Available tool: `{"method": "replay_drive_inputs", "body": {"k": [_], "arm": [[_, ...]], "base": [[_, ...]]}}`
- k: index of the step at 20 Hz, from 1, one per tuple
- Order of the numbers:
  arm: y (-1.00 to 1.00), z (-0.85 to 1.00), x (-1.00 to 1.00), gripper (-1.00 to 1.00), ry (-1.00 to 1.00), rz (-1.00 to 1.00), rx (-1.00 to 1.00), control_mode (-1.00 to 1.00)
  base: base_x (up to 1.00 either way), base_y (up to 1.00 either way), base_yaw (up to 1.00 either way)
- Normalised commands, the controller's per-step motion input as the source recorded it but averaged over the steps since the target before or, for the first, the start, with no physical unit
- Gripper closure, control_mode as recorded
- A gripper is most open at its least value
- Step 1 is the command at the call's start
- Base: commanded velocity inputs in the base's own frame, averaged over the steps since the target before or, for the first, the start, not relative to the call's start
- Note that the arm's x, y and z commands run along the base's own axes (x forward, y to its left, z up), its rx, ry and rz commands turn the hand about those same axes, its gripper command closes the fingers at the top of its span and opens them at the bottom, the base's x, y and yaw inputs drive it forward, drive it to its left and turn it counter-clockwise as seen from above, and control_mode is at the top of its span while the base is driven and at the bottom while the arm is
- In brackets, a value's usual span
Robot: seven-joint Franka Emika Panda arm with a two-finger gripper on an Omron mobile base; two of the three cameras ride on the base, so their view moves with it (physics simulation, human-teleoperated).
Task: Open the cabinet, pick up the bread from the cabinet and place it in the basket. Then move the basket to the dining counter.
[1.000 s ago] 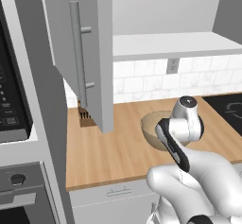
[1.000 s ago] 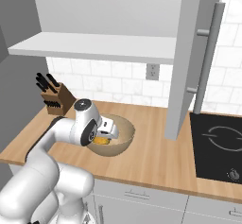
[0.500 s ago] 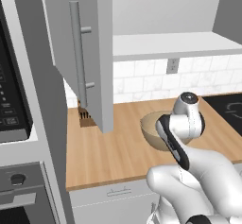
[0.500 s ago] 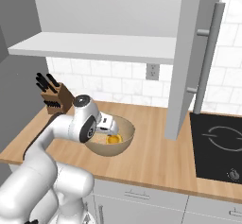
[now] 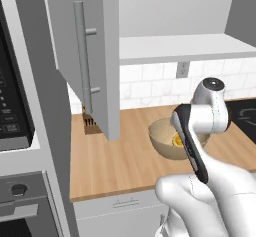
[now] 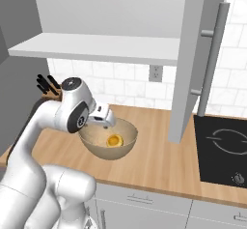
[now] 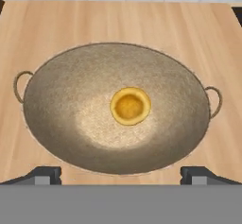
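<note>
On the worktop, basket (image 7: 71, 124) holding bread (image 7: 130, 106), end effector (image 7: 120, 173) spread apart above

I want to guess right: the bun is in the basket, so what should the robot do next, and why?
Probably lower the open gripper toward the basket rim to grasp it. The bread already lies at its bottom, and the basket sits on the tiled-wall worktop, not yet the dining counter.

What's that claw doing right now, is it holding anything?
Gripper: open and empty, hanging above the basket; the bread lies loose in the basket's bottom.
</note>
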Motion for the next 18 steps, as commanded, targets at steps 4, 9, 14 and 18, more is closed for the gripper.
{"method": "replay_drive_inputs", "body": {"k": [4,9,14,18], "arm": [[0.7,0.11,-0.74,-1.0,0.06,0.05,0.0,-1.0],[0.72,-0.34,-0.1,-1.0,0.09,0.15,-0.09,-1.0],[0.04,-0.52,0.52,-1.0,0.07,0.18,-0.2,-1.0],[0.0,-0.47,0.56,-1.0,0.08,0.15,-0.17,-1.0]], "base": [[0.0,0.0,0.0],[0.0,0.0,0.0],[0.0,0.0,0.0],[0.0,0.0,0.0]]}}
